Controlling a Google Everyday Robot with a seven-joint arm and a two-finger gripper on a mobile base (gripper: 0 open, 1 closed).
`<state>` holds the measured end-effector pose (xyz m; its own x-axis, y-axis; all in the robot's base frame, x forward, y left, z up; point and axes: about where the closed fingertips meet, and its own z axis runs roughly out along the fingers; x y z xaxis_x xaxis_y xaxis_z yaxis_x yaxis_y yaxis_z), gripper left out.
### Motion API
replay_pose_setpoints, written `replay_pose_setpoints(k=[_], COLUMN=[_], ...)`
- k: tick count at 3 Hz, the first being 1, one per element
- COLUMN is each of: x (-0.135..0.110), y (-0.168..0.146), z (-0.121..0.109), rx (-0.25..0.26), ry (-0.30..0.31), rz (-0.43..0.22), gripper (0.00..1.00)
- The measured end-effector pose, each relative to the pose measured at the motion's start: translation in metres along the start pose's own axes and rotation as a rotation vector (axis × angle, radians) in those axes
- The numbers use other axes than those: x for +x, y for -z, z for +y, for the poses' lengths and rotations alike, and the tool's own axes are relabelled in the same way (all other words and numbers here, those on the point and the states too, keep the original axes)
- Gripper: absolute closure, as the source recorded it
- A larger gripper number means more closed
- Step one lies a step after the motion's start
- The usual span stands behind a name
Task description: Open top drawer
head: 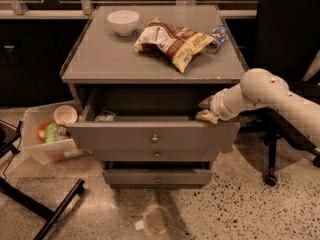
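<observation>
The top drawer point(125, 135) of the grey cabinet stands pulled partly out, its flat front well forward of the cabinet top. Its small round knob point(155, 138) sits at the middle of the front. A small pale packet point(105, 116) lies inside at the left. My gripper point(206, 110), on the end of the white arm point(260, 91) reaching in from the right, is at the right end of the drawer front's top edge, touching it. The two lower drawers point(157, 176) are further in.
On the cabinet top point(100, 59) are a white bowl point(123, 21), a chip bag point(172, 40) and a water bottle point(216, 36). A plastic bin point(45, 151) with a cup stands on the floor at the left. A black chair point(285, 44) is at the right, and a black stand leg point(45, 211) at the lower left.
</observation>
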<state>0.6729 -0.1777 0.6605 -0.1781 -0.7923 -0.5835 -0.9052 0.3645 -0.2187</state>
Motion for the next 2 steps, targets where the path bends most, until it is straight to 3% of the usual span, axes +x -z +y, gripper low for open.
replay_pose_setpoints(k=[1,2], x=[-0.0003,-0.0003], y=[0.0072,0.0072], z=[0.0088,0.0089], rx=[-0.043,-0.043], ry=[0.032,0.032], rz=[-0.016,-0.016], gripper=[0.00,0.00])
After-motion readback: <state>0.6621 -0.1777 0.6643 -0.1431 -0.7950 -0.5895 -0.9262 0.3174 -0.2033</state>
